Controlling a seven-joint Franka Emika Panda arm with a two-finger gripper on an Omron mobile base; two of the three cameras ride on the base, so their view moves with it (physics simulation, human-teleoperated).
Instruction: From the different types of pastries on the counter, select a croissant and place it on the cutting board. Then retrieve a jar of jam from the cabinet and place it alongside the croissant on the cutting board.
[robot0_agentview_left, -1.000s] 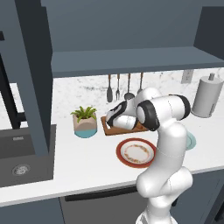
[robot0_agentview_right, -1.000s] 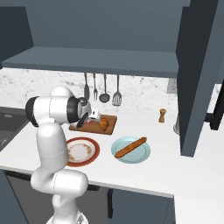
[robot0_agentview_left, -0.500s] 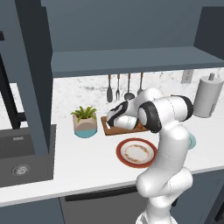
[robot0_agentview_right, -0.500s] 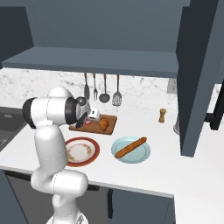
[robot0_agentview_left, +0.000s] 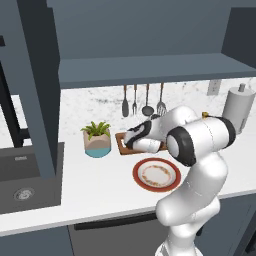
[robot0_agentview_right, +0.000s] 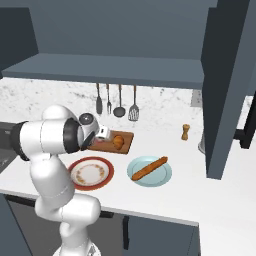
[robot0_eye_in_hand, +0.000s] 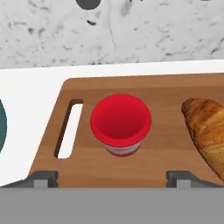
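The small red jar of jam (robot0_eye_in_hand: 120, 122) stands upright on the brown cutting board (robot0_eye_in_hand: 166, 94), just right of its slot handle. To the jar's right lies the golden croissant (robot0_eye_in_hand: 206, 129), also on the board (robot0_agentview_right: 127, 145). My gripper (robot0_eye_in_hand: 111, 178) hovers over the board's near edge, open, its two fingertips (robot0_eye_in_hand: 43, 177) spread wide of the jar and touching nothing. From the base cameras the gripper (robot0_agentview_left: 131, 140) sits over the board's (robot0_agentview_left: 120, 142) left end, beside the croissant (robot0_agentview_right: 118, 142). The stick-shaped pastry (robot0_agentview_right: 149, 167) lies on a pale blue plate (robot0_agentview_right: 164, 176) on the white counter (robot0_agentview_right: 200, 195).
A round red-rimmed plate (robot0_agentview_left: 156, 174) sits in front of the board. A potted plant (robot0_agentview_left: 97, 140) stands to its left, with the sink (robot0_agentview_left: 25, 175) beyond. Utensils (robot0_agentview_left: 142, 100) hang on the wall behind. A paper-towel roll (robot0_agentview_left: 236, 107) and a pepper mill (robot0_agentview_right: 185, 132) stand to the right.
My hand has shifted only slightly over the board's handle end. The jar, croissant and plates have stayed where they were.
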